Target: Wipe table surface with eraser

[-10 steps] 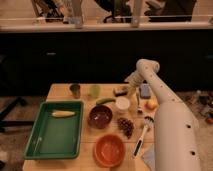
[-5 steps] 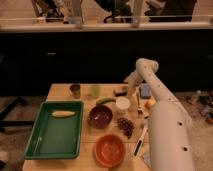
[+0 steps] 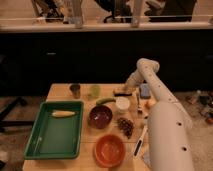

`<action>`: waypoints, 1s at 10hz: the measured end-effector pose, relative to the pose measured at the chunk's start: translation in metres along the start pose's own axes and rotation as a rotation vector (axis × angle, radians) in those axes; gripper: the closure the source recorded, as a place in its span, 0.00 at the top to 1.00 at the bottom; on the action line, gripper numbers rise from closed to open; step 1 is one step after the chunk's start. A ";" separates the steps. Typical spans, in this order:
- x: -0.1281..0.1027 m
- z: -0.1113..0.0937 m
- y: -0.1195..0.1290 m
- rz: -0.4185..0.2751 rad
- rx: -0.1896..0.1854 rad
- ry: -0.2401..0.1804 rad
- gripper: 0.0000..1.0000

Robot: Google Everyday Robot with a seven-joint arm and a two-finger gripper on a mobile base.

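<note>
The eraser (image 3: 121, 92) is a small dark oblong block lying on the light tan table surface (image 3: 60, 93) near its far edge, right of centre. My gripper (image 3: 125, 87) reaches down from the white arm and sits right at the eraser's top, on its right end. The arm's large white body covers the table's right side. Whether the eraser is gripped does not show.
A green tray (image 3: 44, 142) holding a yellow corn cob (image 3: 63, 113) fills the left. A dark cup (image 3: 75, 90), green cup (image 3: 95, 91), cucumber (image 3: 106, 100), white cup (image 3: 122, 104), dark bowl (image 3: 100, 116), orange bowl (image 3: 109, 149), grapes (image 3: 125, 126), dish brush (image 3: 140, 140) and blue-grey pad (image 3: 145, 90) crowd the rest.
The gripper has come down a little onto the eraser at the far edge. The other things on the table have not moved.
</note>
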 end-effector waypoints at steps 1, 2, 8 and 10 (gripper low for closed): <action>0.001 -0.001 0.001 0.002 0.001 -0.003 0.20; 0.002 -0.002 0.001 0.003 0.004 -0.006 0.08; 0.003 -0.002 0.004 -0.007 -0.015 -0.001 0.00; 0.003 -0.003 0.004 -0.009 -0.019 0.011 0.00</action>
